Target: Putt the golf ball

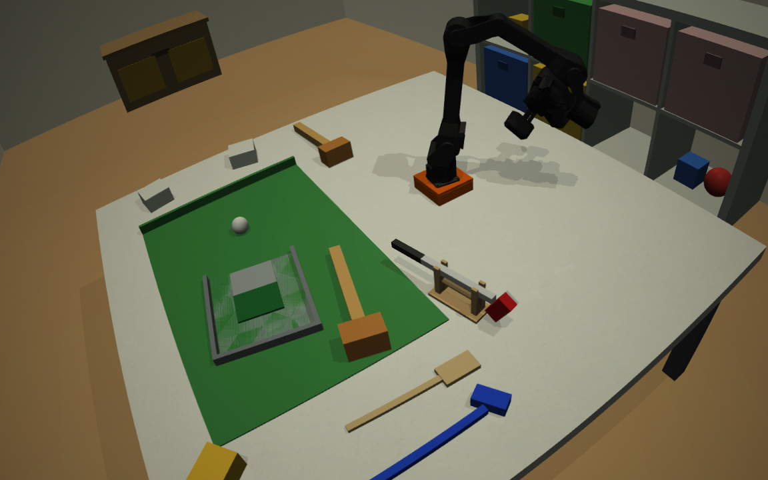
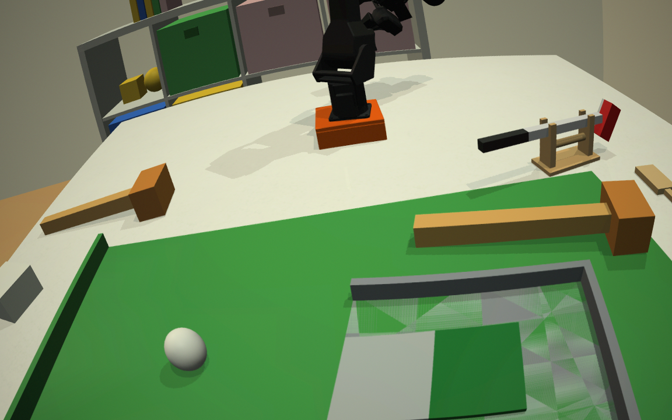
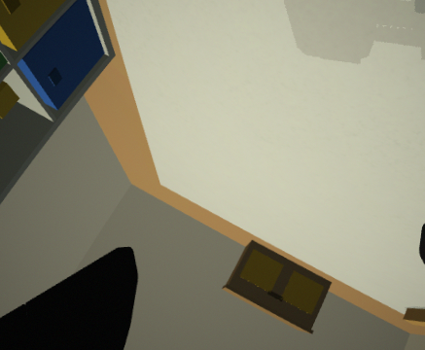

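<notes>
A: Where is the red putter [image 1: 464, 286] lying?

B: It is resting across a small wooden stand [image 1: 457, 293] on the table [image 1: 583, 251], just beside the edge of the green mat [image 1: 196, 257], with its red head [image 1: 501, 307] hanging past one end and its black grip [image 1: 406, 249] sticking out past the other.

A: And the gripper [image 3: 277, 305]?

B: It is hanging high in the air near the shelf unit [image 1: 703, 77], well apart from the putter. Its fingers are standing spread wide and gripping nothing.

A: The golf ball [image 1: 240, 224]?

B: It is sitting on the mat, near the low green wall [image 1: 213, 194], apart from the grey-framed enclosure holding the ramp [image 1: 251, 275] and raised green [image 1: 257, 301]. A wooden mallet [image 1: 357, 313] is lying beside that frame.
</notes>
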Available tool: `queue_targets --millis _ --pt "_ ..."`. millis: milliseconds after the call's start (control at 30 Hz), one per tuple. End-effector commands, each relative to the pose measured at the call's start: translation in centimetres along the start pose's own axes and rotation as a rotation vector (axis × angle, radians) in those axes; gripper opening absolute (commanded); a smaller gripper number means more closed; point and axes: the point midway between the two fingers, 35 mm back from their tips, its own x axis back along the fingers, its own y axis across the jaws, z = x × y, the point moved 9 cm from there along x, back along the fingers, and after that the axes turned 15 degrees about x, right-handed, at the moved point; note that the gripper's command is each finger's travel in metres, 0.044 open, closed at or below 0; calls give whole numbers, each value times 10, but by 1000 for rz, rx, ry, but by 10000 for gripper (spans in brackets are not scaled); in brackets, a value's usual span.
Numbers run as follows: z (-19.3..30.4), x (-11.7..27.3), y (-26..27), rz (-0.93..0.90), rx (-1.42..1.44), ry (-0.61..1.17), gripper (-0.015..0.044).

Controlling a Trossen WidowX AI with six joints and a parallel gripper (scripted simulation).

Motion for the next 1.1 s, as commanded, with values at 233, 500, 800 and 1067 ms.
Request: queue_targets --millis 233,500,800,1067 --pt "2 56 -58 15 100 -276 440" --pt "26 117 -130 149 191 -576 440" --pt "97 159 -210 394 168 -845 440" --pt "184 164 -271 634 26 -949 440"
